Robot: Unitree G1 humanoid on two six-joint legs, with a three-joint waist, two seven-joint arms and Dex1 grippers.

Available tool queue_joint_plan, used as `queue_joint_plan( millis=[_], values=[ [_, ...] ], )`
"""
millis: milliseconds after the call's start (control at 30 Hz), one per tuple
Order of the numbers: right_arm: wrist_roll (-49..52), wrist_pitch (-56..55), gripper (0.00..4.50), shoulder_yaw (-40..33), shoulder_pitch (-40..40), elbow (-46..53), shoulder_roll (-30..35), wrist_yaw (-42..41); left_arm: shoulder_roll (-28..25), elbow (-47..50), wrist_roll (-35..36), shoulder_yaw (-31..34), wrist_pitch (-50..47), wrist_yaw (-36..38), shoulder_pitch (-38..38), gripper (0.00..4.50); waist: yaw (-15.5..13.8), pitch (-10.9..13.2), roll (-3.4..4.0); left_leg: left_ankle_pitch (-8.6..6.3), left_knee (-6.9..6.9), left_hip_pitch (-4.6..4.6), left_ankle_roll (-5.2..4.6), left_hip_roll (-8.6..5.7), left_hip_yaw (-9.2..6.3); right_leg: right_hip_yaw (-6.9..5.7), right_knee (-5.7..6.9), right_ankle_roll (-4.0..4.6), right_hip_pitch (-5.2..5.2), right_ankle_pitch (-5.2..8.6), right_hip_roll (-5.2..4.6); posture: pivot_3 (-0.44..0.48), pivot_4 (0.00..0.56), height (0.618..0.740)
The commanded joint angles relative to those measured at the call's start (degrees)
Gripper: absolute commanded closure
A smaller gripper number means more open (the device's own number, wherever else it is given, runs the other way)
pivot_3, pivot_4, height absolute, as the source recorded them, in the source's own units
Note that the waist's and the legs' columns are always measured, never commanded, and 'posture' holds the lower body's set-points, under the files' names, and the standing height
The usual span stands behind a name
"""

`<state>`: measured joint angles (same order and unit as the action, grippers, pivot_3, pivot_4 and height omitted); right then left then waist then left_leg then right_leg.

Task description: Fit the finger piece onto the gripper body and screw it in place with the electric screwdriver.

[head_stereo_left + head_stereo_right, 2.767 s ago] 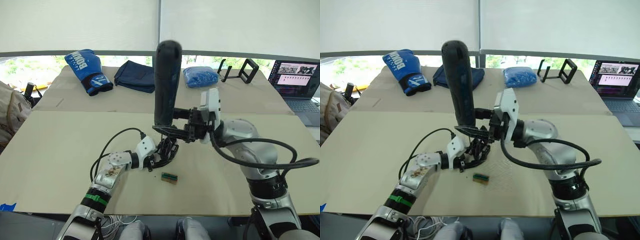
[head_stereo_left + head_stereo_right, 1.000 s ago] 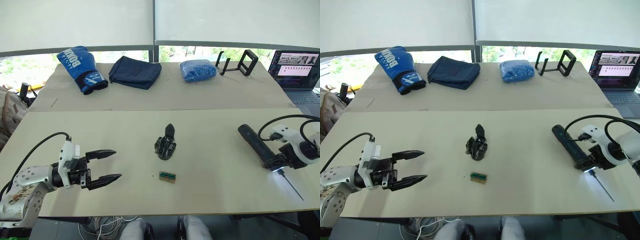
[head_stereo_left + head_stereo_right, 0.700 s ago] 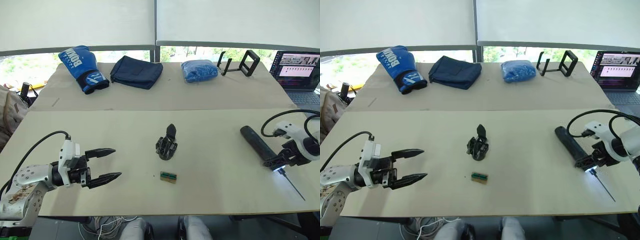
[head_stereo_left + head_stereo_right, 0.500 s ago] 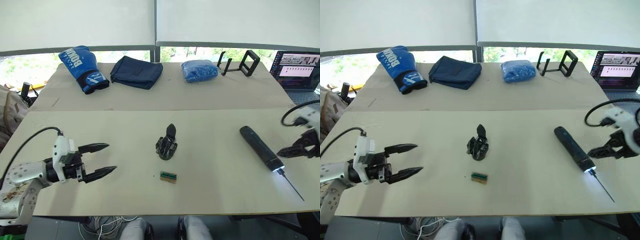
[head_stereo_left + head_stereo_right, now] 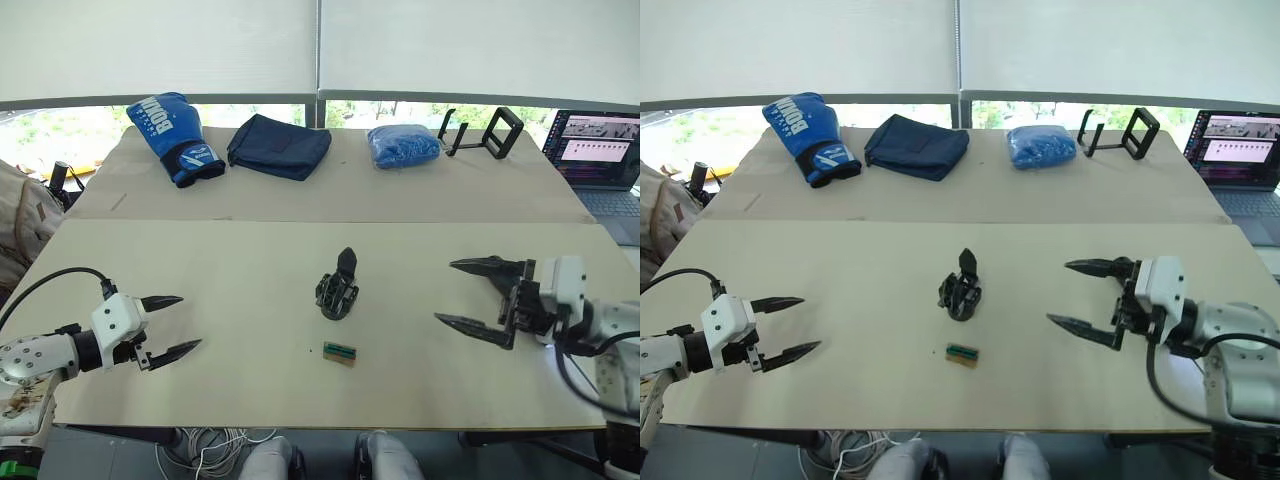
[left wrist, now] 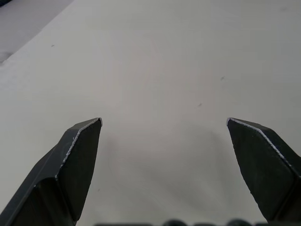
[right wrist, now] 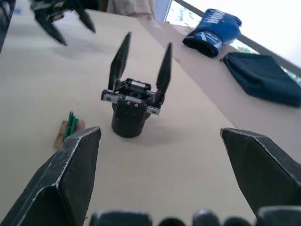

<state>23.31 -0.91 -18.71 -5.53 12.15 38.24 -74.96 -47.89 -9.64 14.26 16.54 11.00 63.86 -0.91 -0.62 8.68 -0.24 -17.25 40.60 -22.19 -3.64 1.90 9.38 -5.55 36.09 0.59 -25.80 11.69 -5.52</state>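
The gripper body (image 5: 338,288) stands upright on its round base at the middle of the beige table (image 5: 250,260). In the right wrist view the gripper body (image 7: 133,106) carries two pointed black fingers. A loose finger piece is out of view, and the electric screwdriver is mostly hidden behind my right gripper. My right gripper (image 5: 445,291) hovers open to the right of the body, its tips pointing toward it, nothing between them. Near the front left my left gripper (image 5: 191,320) is open and empty, well apart from the body; the left wrist view has its tips (image 6: 163,120) over bare table.
A small green-and-brown block (image 5: 339,353) lies just in front of the body. Along the far table sit a blue boxing glove (image 5: 175,135), a folded navy cloth (image 5: 280,148), a blue bundle (image 5: 404,146) and a black stand (image 5: 480,132). A laptop (image 5: 600,150) is at far right.
My right gripper has swung in from the right edge toward the middle and now faces the body. The screwdriver that lay at right is now mostly hidden by that gripper. The left gripper drew back leftward.
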Motion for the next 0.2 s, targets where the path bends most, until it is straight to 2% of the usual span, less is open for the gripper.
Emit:
queue_joint_plan(
  millis=[33,200],
  values=[
    [0.8,-5.0,0.04,1.1,1.3,0.4,-1.0,0.4,0.4,-1.8,-1.3,0.7,3.6,-2.8,0.6,0.0,0.1,0.0,-0.02,0.0,0.0,0.03,0.0,0.02,0.02,0.0,0.01,0.03,0.01,-0.01,0.02,0.0,0.15,0.74],
    [1.9,-5.7,0.04,1.4,3.3,0.0,0.4,1.0,0.9,-1.8,-0.2,1.9,5.3,-3.9,-2.3,0.0,0.4,0.0,-0.02,0.0,0.0,0.14,0.01,0.05,0.1,0.06,0.08,0.08,0.01,-0.01,0.01,0.0,0.15,0.74]
  ],
)
